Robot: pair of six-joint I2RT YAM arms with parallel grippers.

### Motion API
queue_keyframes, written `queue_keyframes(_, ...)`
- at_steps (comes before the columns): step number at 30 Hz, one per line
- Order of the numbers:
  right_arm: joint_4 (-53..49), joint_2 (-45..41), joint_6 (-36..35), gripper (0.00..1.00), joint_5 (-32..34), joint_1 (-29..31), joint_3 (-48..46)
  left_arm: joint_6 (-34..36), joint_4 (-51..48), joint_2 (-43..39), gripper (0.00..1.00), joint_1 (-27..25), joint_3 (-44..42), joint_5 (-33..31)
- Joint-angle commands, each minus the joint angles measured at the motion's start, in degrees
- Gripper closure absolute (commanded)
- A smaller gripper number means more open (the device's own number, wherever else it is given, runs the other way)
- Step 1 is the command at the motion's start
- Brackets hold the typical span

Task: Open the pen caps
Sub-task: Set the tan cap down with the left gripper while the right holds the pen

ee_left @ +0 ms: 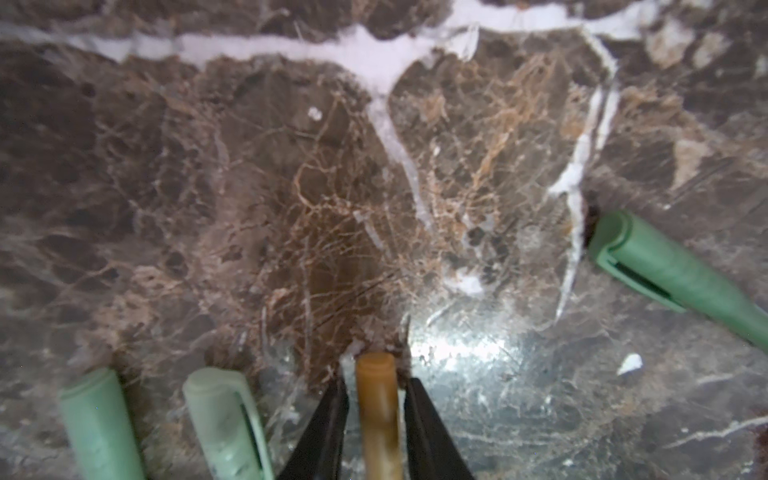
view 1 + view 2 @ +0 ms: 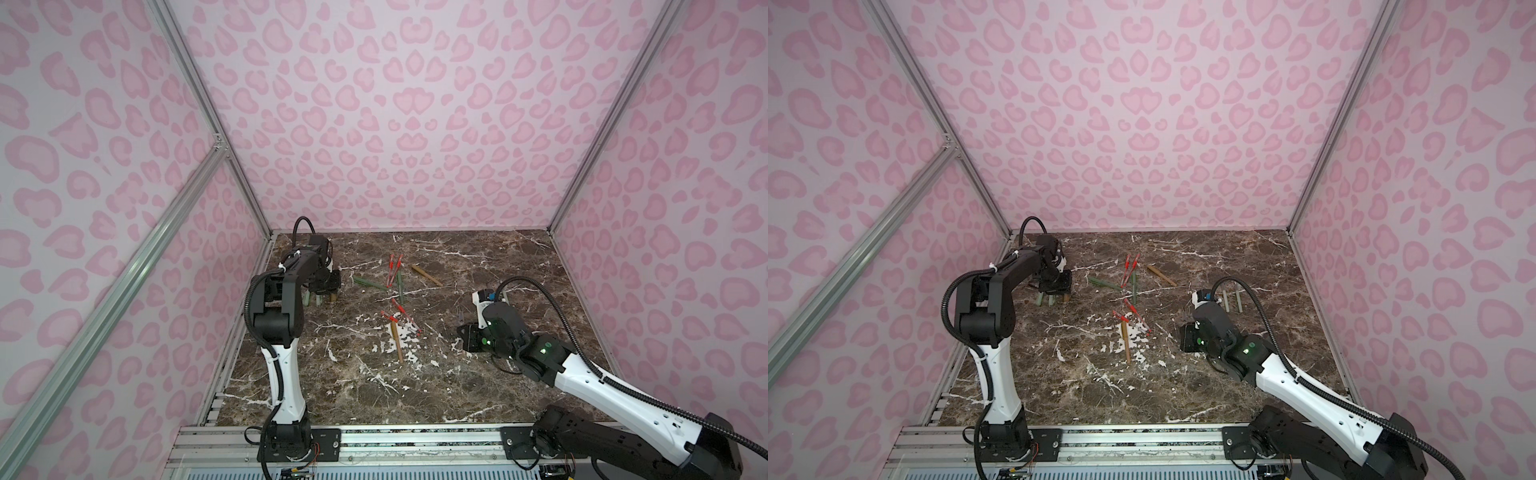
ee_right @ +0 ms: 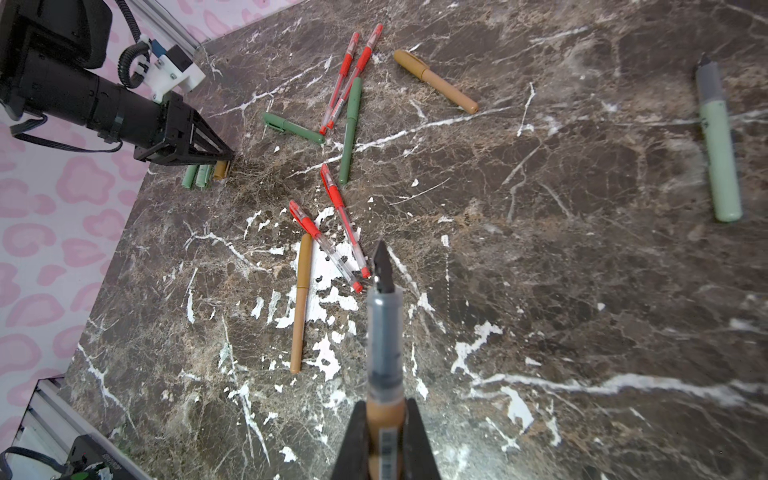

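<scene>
1. The left hand (image 1: 376,399) is sitting low at the far left of the marble worktop (image 2: 478,374), its fingers (image 1: 328,419) slightly apart on either side of a tan pen cap (image 1: 377,399). There's a sliver of gap on each side, so it's not really clamping it.
2. Two more pen caps are lying right beside that one: a green cap (image 1: 97,424) and a pale green cap (image 1: 224,424).
3. The right hand (image 3: 384,440) is squeezing down on an uncapped tan pen (image 3: 384,345), dark tip pointing out in front.
4. Capped pens are lying scattered mid-worktop: red pens (image 2: 395,266), dark green pens (image 2: 370,284) and two tan pens (image 2: 397,340).
5. A pale green uncapped pen (image 3: 721,162) is lying off to the right.
</scene>
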Motion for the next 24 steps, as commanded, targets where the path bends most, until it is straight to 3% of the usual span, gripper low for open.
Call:
queue_keyframes(1, -1.1, -0.2, -0.7, 1.00, 0.3, -0.2, 0.8, 0.4, -1.7, -0.3, 0.68, 0.0, -1.0, -2.8)
queue_keyframes(8, -1.7, 0.2, -2.7, 1.00, -0.3, -2.5, 1.7, 0.2, -1.8, -4.5, 0.65, -0.4, -2.0, -1.8)
queue_keyframes(10, -1.6, 1.0, -3.6, 1.00, -1.3, -4.0, 2.0, -0.2, -1.2, -7.1, 0.59, -0.4, -3.2, -0.8)
queue_keyframes(17, -4.1, 8.5, -10.4, 1.00, -3.4, -10.5, 8.7, 0.2, 3.0, -21.7, 0.51, -0.8, -12.4, 2.2)
queue_keyframes(24, -8.1, 21.4, -17.9, 1.00, -5.8, -17.7, 18.5, 1.5, 9.9, -37.9, 0.41, -0.8, -24.7, 7.6)
